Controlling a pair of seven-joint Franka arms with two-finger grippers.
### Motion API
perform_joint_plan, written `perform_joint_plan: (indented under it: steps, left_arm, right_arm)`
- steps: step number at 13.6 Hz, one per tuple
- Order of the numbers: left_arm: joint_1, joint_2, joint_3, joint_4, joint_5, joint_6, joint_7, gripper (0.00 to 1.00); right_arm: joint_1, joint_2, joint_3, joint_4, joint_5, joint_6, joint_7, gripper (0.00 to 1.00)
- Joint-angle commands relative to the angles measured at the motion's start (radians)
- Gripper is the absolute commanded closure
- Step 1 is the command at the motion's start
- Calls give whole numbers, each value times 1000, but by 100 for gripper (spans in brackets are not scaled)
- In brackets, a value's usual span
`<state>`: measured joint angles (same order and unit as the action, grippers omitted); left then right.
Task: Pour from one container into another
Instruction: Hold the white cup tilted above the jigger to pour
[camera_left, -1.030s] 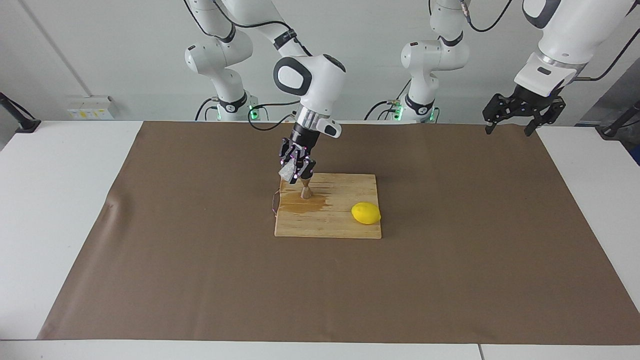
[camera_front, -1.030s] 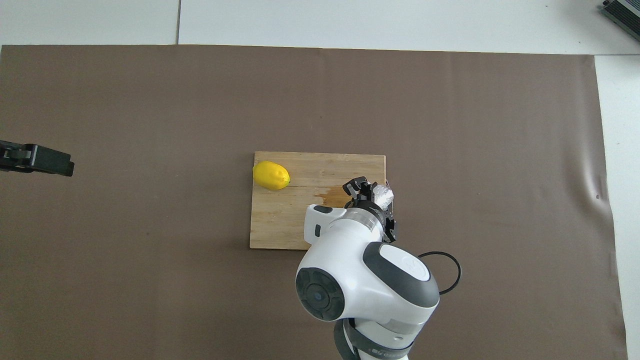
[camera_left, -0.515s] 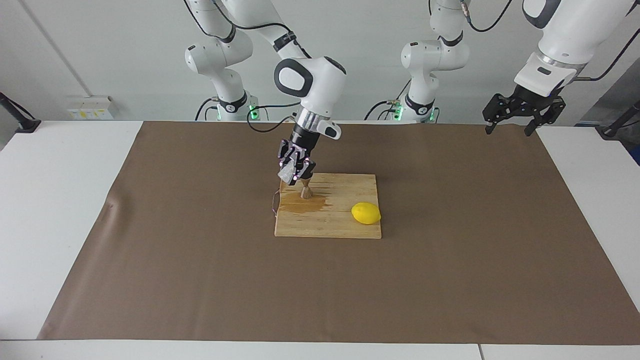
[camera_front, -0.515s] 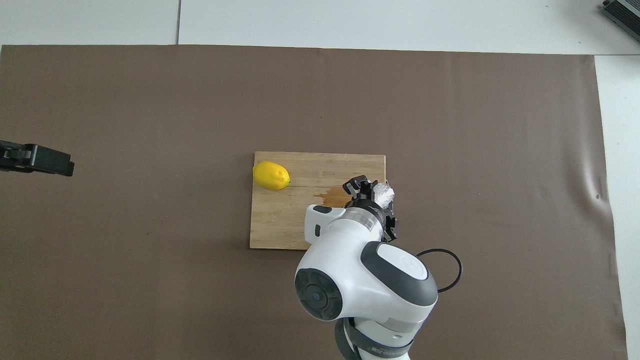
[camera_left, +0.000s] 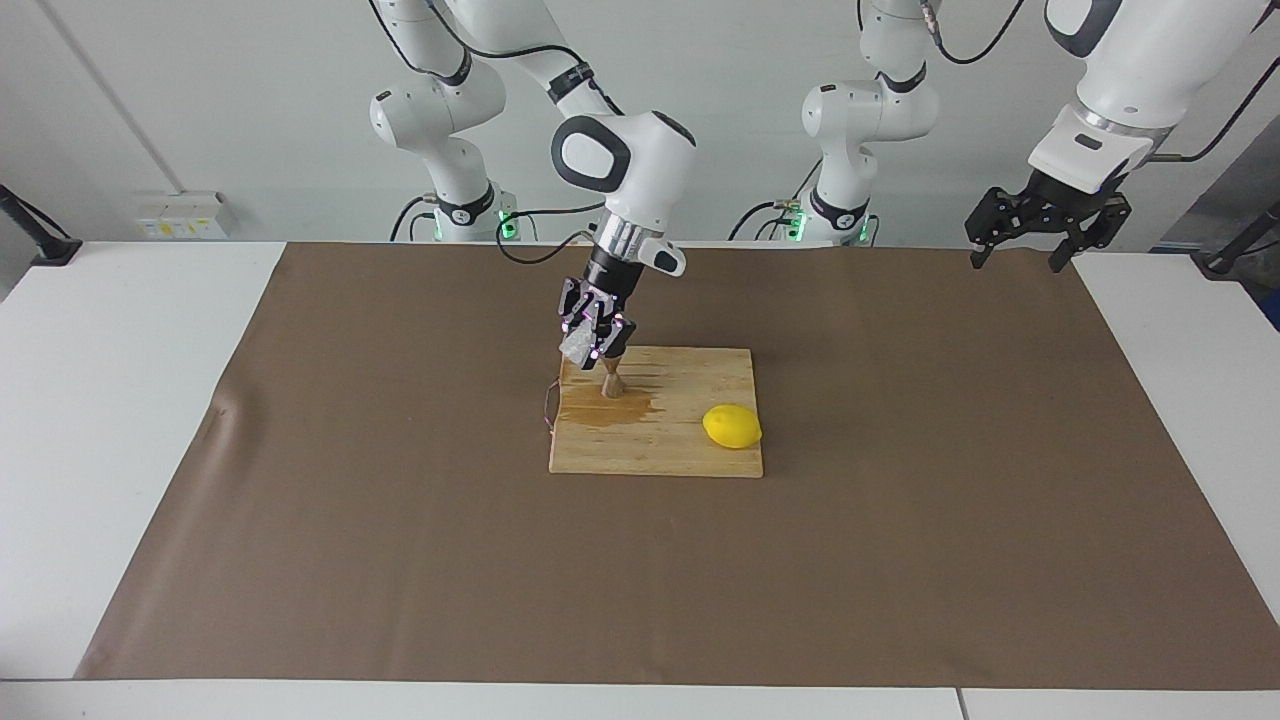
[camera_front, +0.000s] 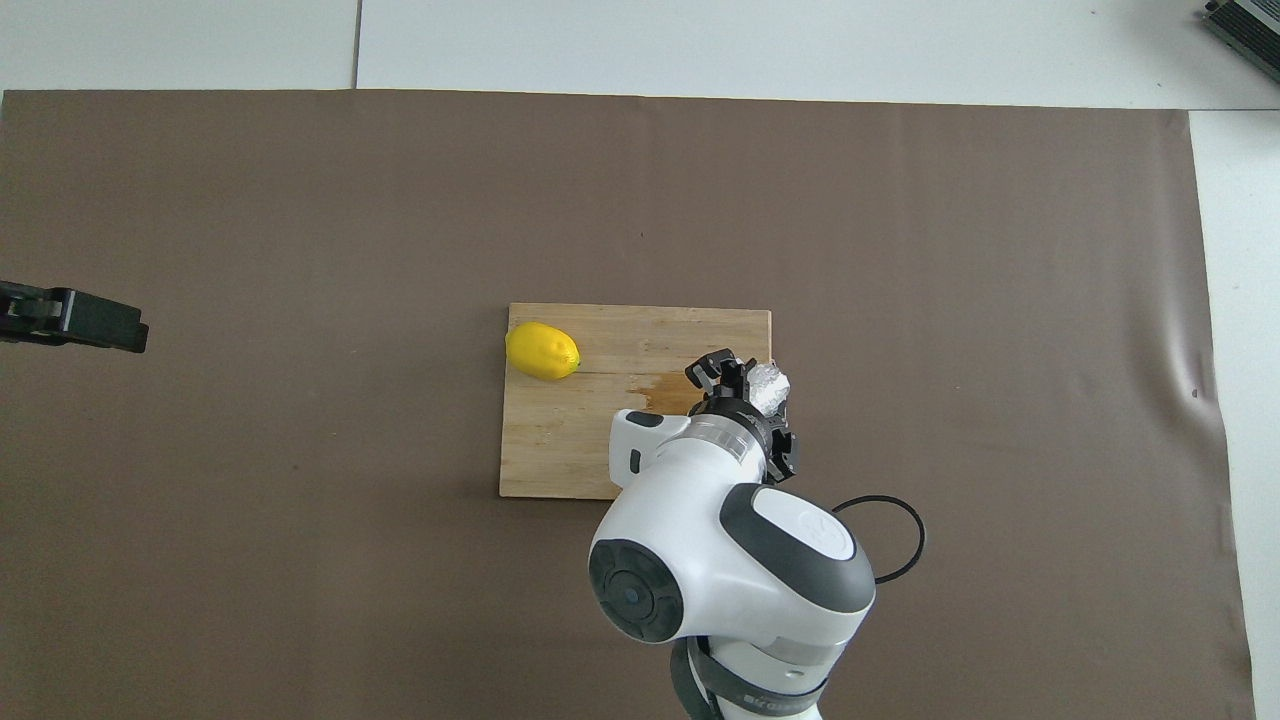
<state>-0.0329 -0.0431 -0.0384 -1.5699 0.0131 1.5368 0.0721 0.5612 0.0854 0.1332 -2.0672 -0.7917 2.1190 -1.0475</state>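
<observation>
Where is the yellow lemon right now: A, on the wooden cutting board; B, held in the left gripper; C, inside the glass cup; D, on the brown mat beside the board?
A: the yellow lemon lies on the wooden cutting board, near its corner toward the left arm's end of the table, apart from the wet patch on the wood.

**Hidden and cut-off parts of the scene**

From overhead, the right arm's white wrist covers the jigger (camera_left: 611, 383) completely and hides a corner of the wooden board (camera_front: 560, 450). The glass cup (camera_front: 768, 387) shows only as a whitish patch past the right tool (camera_left: 592, 345); whether liquid remains inside is too small to tell. The left tool (camera_front: 75, 320) is cut off by the overhead picture's edge, perhaps showing one finger only.
</observation>
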Motion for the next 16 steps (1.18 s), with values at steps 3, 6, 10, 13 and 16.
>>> perform_joint_plan:
  steps: [3,6,10,13,16]
  left_arm:
    - [11,-31,-5,-36,1,11,3,0]
    - [10,-31,-5,-36,1,11,3,0]
    - [10,-31,-5,-36,1,11,3,0]
    - [10,-31,-5,-36,1,11,3,0]
    - [10,-31,-5,-36,1,11,2,0]
  right_arm:
    - [-1,-6,8,-7,-37,-5,26,100]
    - [-1,-6,9,-7,-37,4,27,100]
    - [-3,0,8,1,-37,6,27,100]
    - [-4,4,8,13,-31,-1,32,100]
    - [-17,2,8,21,-17,7,32,100]
